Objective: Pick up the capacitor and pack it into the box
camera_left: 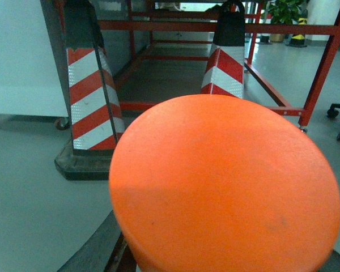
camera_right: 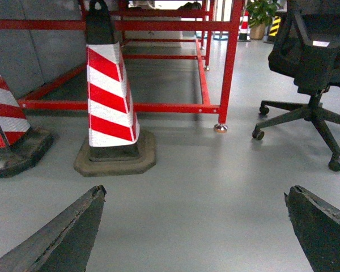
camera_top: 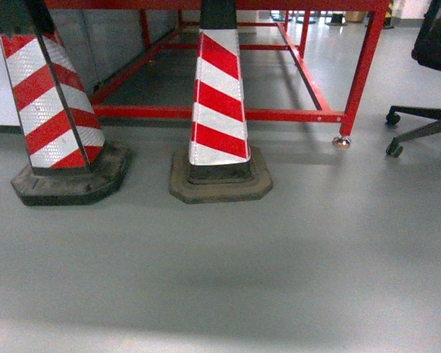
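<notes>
Ahead, cones, a red frame, a chair and floor; no box visible, but the left gripper seems to hold a large orange object, likely the capacitor. Right fingers point(camera_right: 56, 238) apart; left partly seen.

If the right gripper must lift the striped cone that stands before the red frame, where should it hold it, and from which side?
Probably the black top of the striped cone: it is the narrowest part, while the base is wide and flat. Approach level from the front, because the red frame stands behind it. The right gripper is already open.
</notes>
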Controlling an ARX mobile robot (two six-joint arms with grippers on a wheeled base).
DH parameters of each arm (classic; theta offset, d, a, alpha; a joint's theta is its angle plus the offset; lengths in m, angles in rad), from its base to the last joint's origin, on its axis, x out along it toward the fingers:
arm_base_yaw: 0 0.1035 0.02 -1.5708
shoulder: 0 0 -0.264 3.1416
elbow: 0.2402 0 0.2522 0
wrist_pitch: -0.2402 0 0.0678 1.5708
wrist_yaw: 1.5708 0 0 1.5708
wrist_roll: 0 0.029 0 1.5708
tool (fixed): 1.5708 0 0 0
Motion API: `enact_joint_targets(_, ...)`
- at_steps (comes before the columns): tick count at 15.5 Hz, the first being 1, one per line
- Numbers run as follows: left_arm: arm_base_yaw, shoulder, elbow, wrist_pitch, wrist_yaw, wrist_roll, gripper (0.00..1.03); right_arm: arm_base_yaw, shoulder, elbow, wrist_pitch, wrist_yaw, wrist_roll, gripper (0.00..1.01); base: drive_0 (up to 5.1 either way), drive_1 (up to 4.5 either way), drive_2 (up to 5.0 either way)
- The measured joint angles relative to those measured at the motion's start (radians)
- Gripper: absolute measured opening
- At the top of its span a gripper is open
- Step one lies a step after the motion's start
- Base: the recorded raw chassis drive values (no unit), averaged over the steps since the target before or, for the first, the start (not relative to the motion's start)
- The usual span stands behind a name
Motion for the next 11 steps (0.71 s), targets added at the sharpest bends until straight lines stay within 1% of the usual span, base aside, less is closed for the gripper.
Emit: enact_joint_targets(11, 0.0, 0.0, 0.0, -0.002, 0.0, 0.0, 0.44, 0.0, 0.0, 0.0, -0.002, -0.001, 0.0, 0.98, -0.1, 3.83, -4.0)
